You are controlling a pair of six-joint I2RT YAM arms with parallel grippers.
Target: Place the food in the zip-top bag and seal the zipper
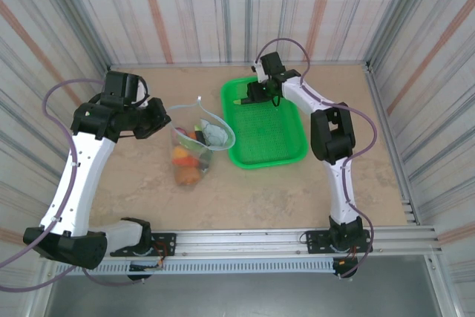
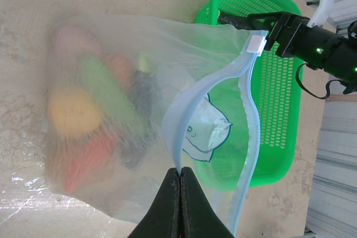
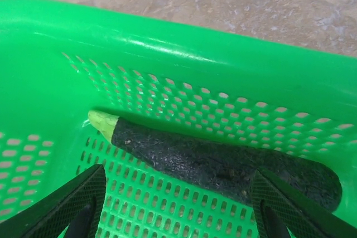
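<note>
The zip-top bag (image 1: 194,152) lies on the table left of the basket, with several pieces of food (image 2: 83,115) blurred inside it: yellow, orange, red, green and dark. Its mouth hangs open. My left gripper (image 2: 179,172) is shut on the pale blue zipper (image 2: 189,110) strip at the mouth edge and shows beside the bag in the top view (image 1: 158,118). A dark eggplant (image 3: 223,163) with a green stem lies in the basket's far left corner. My right gripper (image 3: 178,185) hangs open just above it, one finger towards each end (image 1: 254,94).
The green mesh basket (image 1: 269,155) sits at the table's middle right, its wall (image 3: 167,37) close behind the eggplant. Striped walls enclose the table on three sides. Bare tabletop lies in front of the bag and basket.
</note>
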